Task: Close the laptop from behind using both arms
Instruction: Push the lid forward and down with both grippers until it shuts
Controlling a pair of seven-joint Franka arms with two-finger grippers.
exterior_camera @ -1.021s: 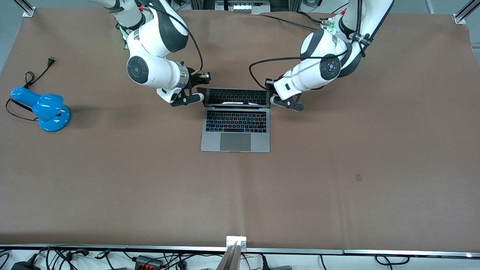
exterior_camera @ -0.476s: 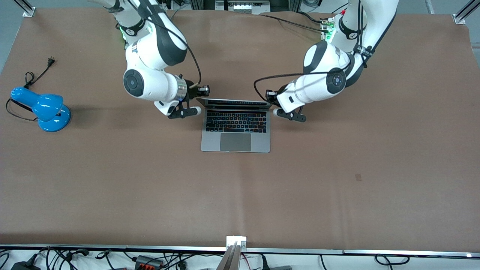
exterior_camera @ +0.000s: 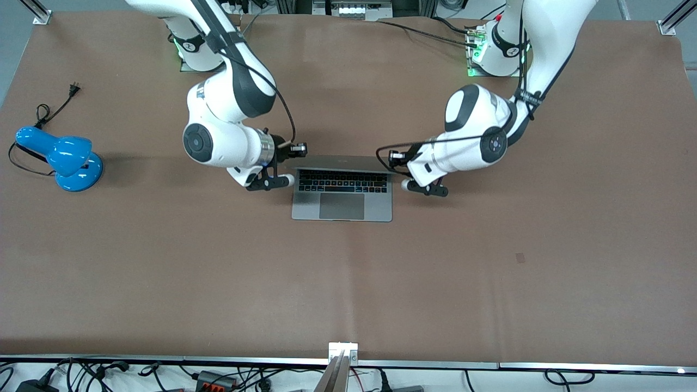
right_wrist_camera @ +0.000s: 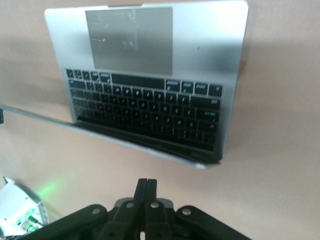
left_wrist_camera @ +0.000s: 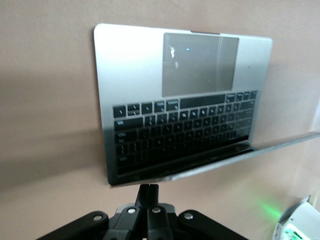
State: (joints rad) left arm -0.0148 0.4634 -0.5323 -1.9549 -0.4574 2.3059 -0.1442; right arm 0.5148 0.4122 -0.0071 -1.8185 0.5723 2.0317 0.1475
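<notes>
Brown table (exterior_camera: 348, 283) carries laptop (exterior_camera: 342, 198) between both claws. Lid tilted well forward over keyboard, not yet flat. Right gripper (exterior_camera: 267, 181) and left gripper (exterior_camera: 425, 188) press lid's top corners, fingers pinched together, gripping nothing. Judged roughly two-thirds done; final lowering left.

Blue desk lamp (exterior_camera: 62, 157) with black cord (exterior_camera: 41, 114), brown table (exterior_camera: 348, 272)
</notes>
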